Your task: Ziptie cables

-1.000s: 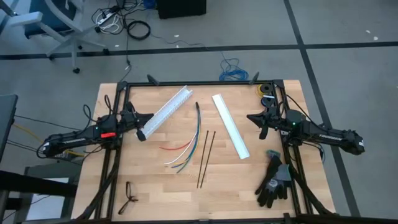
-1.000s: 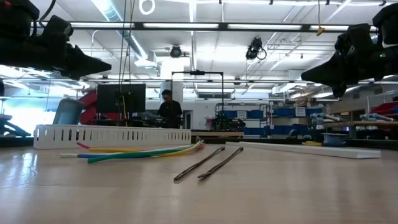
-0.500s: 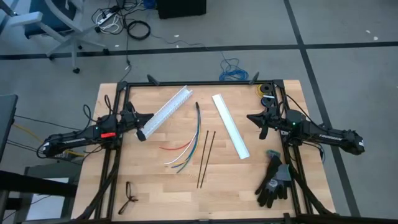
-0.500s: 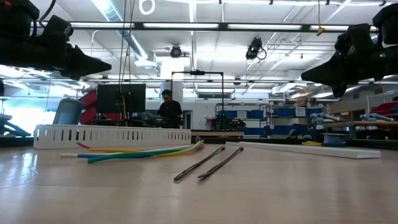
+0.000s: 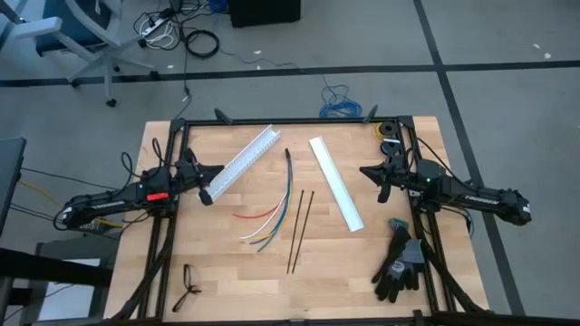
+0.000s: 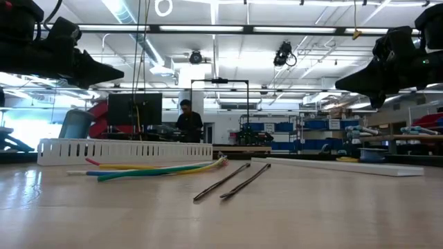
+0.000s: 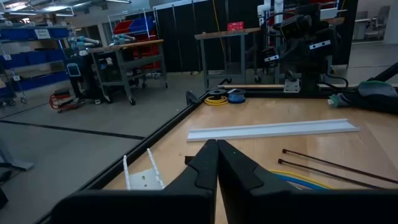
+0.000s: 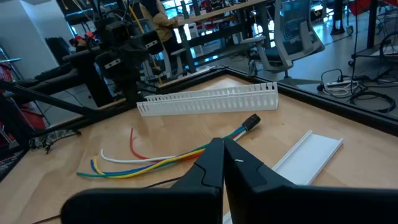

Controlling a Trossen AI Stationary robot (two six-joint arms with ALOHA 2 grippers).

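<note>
The cables (image 5: 274, 208) lie flat on the table's middle: red, white, yellow, blue and green wires fanned toward the near left, joined at the far end by a dark sheath (image 5: 289, 167); they also show in the low view (image 6: 149, 169) and the right wrist view (image 8: 165, 158). Two thin black strips (image 5: 301, 228) lie just to their right. My left gripper (image 5: 219, 170) hovers shut above the table's left side, my right gripper (image 5: 364, 171) shut above the right side, both clear of everything.
A white slotted channel (image 5: 240, 163) lies far left, a plain white channel cover (image 5: 336, 183) far right. Black work gloves (image 5: 401, 263) sit near the right edge, dark glasses (image 5: 188, 287) near the left corner, cable rolls (image 5: 388, 131) at the far right corner.
</note>
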